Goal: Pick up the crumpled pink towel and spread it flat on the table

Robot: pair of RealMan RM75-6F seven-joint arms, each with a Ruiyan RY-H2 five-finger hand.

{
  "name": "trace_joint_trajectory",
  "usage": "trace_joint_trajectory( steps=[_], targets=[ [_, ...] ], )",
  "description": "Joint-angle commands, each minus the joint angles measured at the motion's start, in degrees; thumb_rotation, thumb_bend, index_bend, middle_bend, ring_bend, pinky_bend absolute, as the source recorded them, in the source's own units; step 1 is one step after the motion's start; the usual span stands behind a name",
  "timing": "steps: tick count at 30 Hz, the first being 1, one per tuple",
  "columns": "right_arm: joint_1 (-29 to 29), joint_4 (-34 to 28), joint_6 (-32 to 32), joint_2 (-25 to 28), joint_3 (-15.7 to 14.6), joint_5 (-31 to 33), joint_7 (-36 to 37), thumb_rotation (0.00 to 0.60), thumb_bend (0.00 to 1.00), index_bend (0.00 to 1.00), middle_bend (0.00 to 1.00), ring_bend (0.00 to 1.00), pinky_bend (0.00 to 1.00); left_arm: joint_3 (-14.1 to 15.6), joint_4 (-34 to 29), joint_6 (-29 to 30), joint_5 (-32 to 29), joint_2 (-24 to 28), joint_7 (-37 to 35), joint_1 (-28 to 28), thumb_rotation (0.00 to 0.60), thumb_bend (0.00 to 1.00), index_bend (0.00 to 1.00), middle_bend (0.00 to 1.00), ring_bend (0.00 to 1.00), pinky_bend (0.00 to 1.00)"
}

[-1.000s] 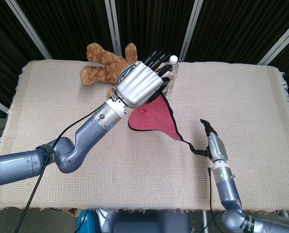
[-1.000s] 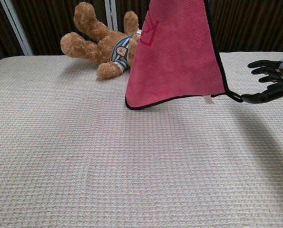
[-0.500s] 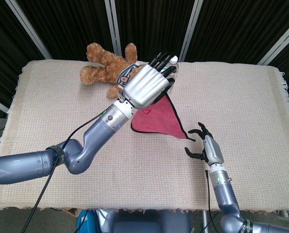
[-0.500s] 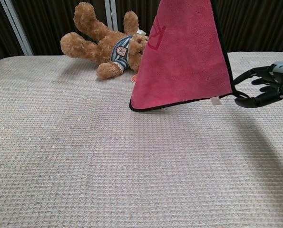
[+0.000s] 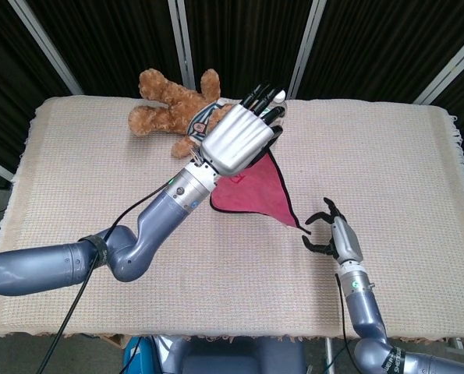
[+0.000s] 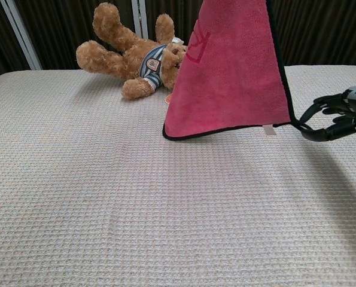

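The counter, covered in a cream woven cloth, carries a brown teddy bear lying at its far edge, and above its middle the pink towel hangs in the air, no part of it visibly touching the cloth. Over the last second the left hand has kept the towel's top corner almost still, and the sheet now drapes as a wide triangle with its black-edged lower hem clear of the surface. The left fingers stretch out over the upper corner, and the towel hangs from under that hand, though the grip itself is hidden beneath the palm. The right hand has changed most: a second ago it was stretched toward the lower corner, half a second ago it was spread wide, and now its fingers are curled around the black loop at that corner. Whether they actually pinch it I cannot tell. If they do, the towel is ready to be drawn taut and lowered.
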Motion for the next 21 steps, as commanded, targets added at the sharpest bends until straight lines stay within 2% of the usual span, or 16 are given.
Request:
trace_joint_trajectory(
  steps=[1, 10, 21],
  targets=[
    [0.05, 0.52, -0.33, -0.21, -0.14, 0.19, 0.15, 0.6, 0.34, 0.51, 0.05, 0.0, 0.0, 0.1, 0.08, 0.03, -0.08, -0.18, 0.07, -0.1, 0.6, 0.48, 0.62, 0.26, 0.0, 0.01],
    [-0.27, 1.49, -0.54, -0.49, -0.11, -0.36, 1.31, 0.6, 0.45, 0.58, 0.1, 0.0, 0.0, 0.56, 0.28, 0.21, 0.11, -0.65, 0.19, -0.23, 0.6, 0.48, 0.62, 0.26, 0.0, 0.01],
    [-0.34, 1.81, -0.74, -0.99, -0.78, -0.91, 1.09, 0.6, 0.46, 0.58, 0.1, 0.0, 0.0, 0.15, -0.18, 1.13, -0.19, -0.55, 0.18, -0.16, 0.6, 0.48, 0.62, 0.26, 0.0, 0.01]
  ],
)
